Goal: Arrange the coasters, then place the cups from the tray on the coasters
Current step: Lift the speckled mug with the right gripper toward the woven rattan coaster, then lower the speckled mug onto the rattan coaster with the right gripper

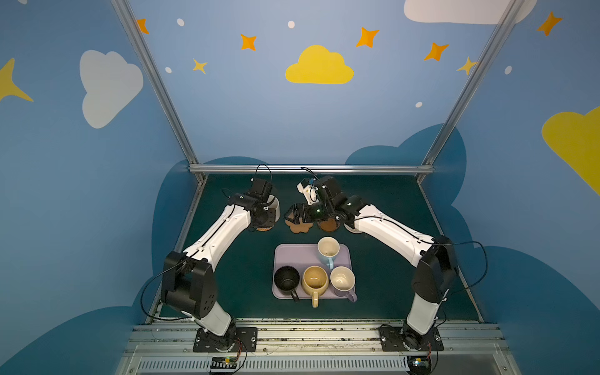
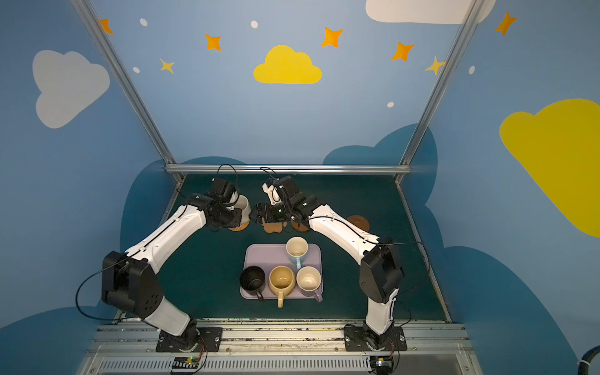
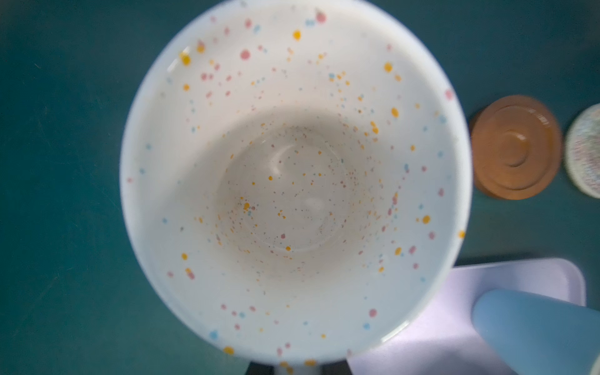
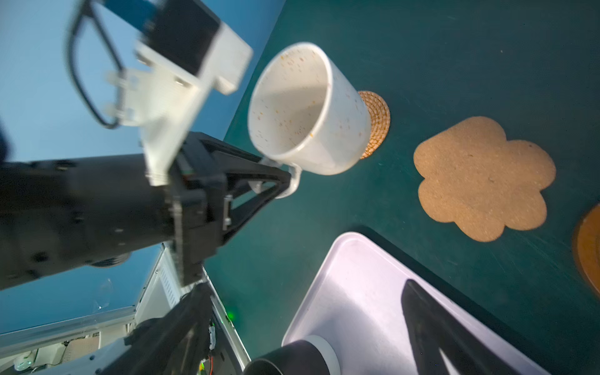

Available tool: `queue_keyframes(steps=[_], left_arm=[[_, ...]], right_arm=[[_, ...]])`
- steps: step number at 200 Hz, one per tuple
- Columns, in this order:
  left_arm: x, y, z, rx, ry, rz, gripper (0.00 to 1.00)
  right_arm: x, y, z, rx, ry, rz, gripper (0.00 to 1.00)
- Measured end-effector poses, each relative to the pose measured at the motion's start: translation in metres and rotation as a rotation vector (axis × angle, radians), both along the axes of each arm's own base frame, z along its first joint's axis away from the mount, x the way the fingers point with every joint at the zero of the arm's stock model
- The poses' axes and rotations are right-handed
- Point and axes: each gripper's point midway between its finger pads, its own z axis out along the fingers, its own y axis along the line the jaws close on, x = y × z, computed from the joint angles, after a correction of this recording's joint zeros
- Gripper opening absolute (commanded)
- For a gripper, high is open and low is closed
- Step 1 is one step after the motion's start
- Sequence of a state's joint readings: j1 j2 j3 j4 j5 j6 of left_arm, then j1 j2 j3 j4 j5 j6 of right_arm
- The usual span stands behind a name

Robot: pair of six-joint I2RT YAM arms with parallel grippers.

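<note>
So: coasters (image 4: 480, 178) spread in row. My left gripper (image 4: 282, 181) clamped on cream speckled mug (image 4: 311, 110) handle, mug tilted at tan woven coaster (image 4: 378, 123). My right gripper (image 1: 295, 215) spread, empty. Blue mug (image 1: 328, 248), black mug (image 1: 286, 279), mustard mug (image 1: 314, 281), lilac mug (image 1: 342, 279) wait on tray (image 1: 292, 256).

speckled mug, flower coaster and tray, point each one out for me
speckled mug (image 4: 344, 130): right wrist view, on its outer wall
flower coaster (image 4: 483, 178): right wrist view, on its flat middle
tray (image 1: 293, 258): a top view, on its bare floor
</note>
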State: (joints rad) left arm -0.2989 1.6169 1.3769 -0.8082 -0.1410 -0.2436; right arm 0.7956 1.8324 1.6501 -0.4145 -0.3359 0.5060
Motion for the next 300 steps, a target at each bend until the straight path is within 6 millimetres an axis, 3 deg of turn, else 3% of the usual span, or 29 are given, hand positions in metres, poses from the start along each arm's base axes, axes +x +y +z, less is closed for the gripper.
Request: queue_keyframes(steps=[44, 103, 239, 300], left_arm=[[0.005, 0.012, -0.022, 0.033, 0.055, 0.01, 0.04], [0.015, 0.018, -0.043, 0.065, 0.108, 0.003, 0.03], [0.037, 0.034, -0.045, 0.069, 0.069, 0.051, 0.03], [0.042, 0.031, -0.046, 0.054, 0.044, 0.047, 0.03]], right_arm=[[0.011, 0.017, 0.016, 0.048, -0.004, 0.006, 0.91], [0.013, 0.031, 0.014, 0.085, 0.037, 0.028, 0.91], [0.02, 0.042, 0.02, 0.087, 0.053, 0.029, 0.91], [0.016, 0.043, 0.006, 0.045, 0.081, 0.038, 0.91]])
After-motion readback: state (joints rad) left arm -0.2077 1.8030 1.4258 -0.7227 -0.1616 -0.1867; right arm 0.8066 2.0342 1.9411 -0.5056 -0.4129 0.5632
